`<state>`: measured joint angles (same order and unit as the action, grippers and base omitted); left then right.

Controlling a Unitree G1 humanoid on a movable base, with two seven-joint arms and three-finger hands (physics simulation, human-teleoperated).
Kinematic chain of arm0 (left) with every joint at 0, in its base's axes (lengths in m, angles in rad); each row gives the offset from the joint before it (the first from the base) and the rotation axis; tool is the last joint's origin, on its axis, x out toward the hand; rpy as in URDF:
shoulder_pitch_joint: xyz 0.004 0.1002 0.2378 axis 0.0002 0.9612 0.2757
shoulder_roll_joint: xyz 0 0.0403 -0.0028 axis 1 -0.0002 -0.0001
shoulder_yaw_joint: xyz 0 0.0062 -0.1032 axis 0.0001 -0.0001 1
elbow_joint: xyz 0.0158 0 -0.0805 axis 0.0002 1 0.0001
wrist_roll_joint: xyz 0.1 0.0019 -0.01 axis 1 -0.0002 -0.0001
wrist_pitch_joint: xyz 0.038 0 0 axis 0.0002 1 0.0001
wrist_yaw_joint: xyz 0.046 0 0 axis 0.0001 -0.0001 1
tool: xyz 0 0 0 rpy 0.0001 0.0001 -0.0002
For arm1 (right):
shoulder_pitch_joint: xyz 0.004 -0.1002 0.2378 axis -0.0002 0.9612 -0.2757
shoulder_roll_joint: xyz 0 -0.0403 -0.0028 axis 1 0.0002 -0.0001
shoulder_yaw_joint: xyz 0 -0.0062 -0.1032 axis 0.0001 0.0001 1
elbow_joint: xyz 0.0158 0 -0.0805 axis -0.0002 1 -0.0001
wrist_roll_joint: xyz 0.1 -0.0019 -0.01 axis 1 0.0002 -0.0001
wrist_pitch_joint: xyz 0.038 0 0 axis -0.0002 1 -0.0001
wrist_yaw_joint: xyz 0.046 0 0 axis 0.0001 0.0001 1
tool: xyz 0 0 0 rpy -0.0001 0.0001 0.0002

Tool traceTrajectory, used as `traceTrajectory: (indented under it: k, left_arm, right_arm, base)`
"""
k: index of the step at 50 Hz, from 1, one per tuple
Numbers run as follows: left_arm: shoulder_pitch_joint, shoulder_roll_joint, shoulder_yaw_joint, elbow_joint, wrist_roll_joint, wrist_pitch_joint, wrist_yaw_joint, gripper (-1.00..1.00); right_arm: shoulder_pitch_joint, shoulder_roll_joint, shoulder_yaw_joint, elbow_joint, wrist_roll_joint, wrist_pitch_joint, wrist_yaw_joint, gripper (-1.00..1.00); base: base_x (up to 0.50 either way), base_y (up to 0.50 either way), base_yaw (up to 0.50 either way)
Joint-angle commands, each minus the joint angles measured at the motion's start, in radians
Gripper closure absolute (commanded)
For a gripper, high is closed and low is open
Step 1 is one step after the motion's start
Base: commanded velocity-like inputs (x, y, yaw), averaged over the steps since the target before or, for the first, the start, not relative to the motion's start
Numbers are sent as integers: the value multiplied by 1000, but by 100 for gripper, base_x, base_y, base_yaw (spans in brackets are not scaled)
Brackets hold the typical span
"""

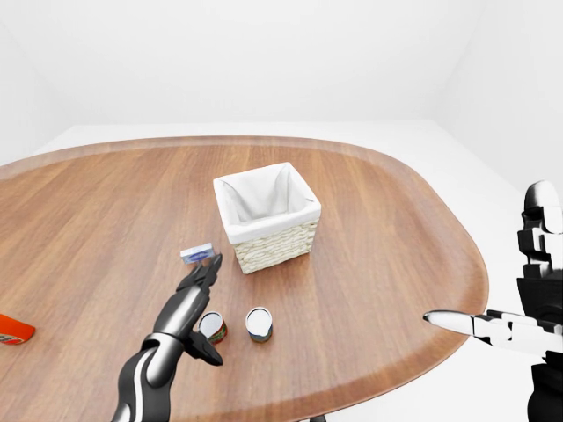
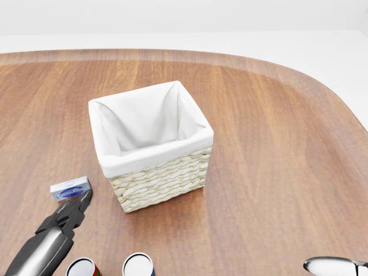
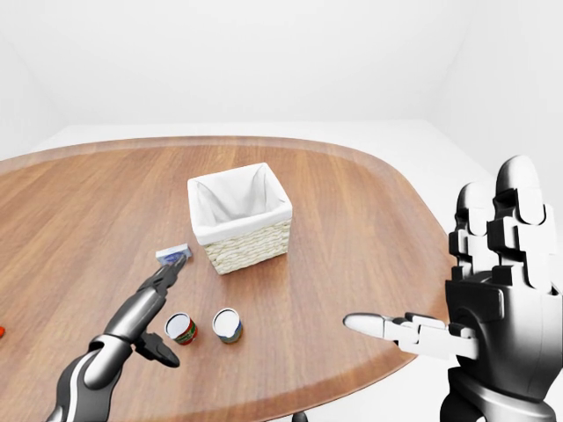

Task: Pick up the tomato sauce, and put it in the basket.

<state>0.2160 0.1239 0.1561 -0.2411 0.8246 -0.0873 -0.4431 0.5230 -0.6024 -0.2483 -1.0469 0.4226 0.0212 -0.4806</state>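
A rounded wooden table (image 1: 369, 229) fills a plain white room. The left hand (image 1: 195, 294) reaches out over the table with its fingers (image 1: 211, 266) stretched straight and the thumb splayed below, spread wide and holding nothing. It hovers just beside and above the red-labelled can (image 3: 181, 329), taken to be the tomato sauce. The fingertips point toward a small blue-and-white box (image 2: 70, 188) lying flat near the basket (image 1: 305, 208). The right hand (image 3: 493, 290) is raised off the table's right edge, fingers extended and empty.

Risks, as judged: the red-labelled can stands close beside a second can (image 3: 228, 324) with a darker blue label, so a loose closing could take the wrong one or knock either over. The hand lies long and low, so a sideways sweep could tip the upright can and set it rolling. The box could also be nudged.

The red-labelled can stands upright, short and round, with a pale top and a red band, at the bottom of the head view, well short of the white-lined wicker basket. A red object (image 1: 12, 329) lies far left.
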Motion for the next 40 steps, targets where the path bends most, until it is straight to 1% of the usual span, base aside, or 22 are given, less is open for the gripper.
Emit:
traceTrajectory:
  k: [1, 5, 11, 12, 13, 14, 15, 18, 19, 23, 29, 36, 40]
  left_arm:
    - [28, -9, -7, 45, 26, 0, -44, -100]
    - [23, -5, -12, 70, 37, 0, -29, -100]
    - [23, -4, -12, 71, 37, 0, -29, -100]
    - [-19, -5, -27, 164, 52, 0, 18, -100]
    - [-46, 7, -35, 246, 80, 0, 69, -100]
    - [-48, 12, -40, 253, 79, 0, 76, -100]
    - [-86, 23, -44, 329, 100, 0, 141, -100]
    - [-107, 35, -52, 358, 90, 0, 171, -100]
    - [-108, 39, -55, 360, 87, 0, 175, -100]
    - [-101, 40, -66, 345, 73, 0, 168, -100]
    - [-103, 47, -79, 371, 75, 0, 183, -100]
    - [-98, 51, -75, 369, 80, 0, 176, -100]
    - [-103, 55, -74, 381, 96, 0, 192, -100]
  right_arm:
    - [-4, -23, 0, 0, 12, 1, -19, -100]
    - [-3, -32, -2, 0, 17, -2, -27, -100]
    - [-3, -32, -2, 0, 17, -2, -27, -100]
    - [-4, -30, 0, 0, 16, -1, -24, -100]
    - [0, -26, -4, 0, 16, -4, -20, -100]
    - [1, -24, -5, 0, 16, -4, -17, -100]
    - [-5, -12, 0, 0, 7, 5, -10, -100]
    - [-3, -1, -6, 0, 6, 4, 3, -100]
    - [1, 4, -8, 0, 5, 2, 7, -100]
    - [-5, 15, -4, 0, -3, 8, 16, -100]
    - [-1, 30, -9, 0, -6, 9, 29, -100]
    - [1, 24, -3, 0, -8, 5, 22, -100]
    - [3, 22, -5, 0, -5, 3, 21, -100]
  base:
    - [0, 0, 0]
    - [0, 0, 0]
    - [0, 0, 0]
    - [0, 0, 0]
    - [0, 0, 0]
    - [0, 0, 0]
    - [0, 0, 0]
    - [0, 0, 0]
    - [0, 0, 0]
    - [0, 0, 0]
    - [0, 0, 0]
    - [0, 0, 0]
    - [0, 0, 0]
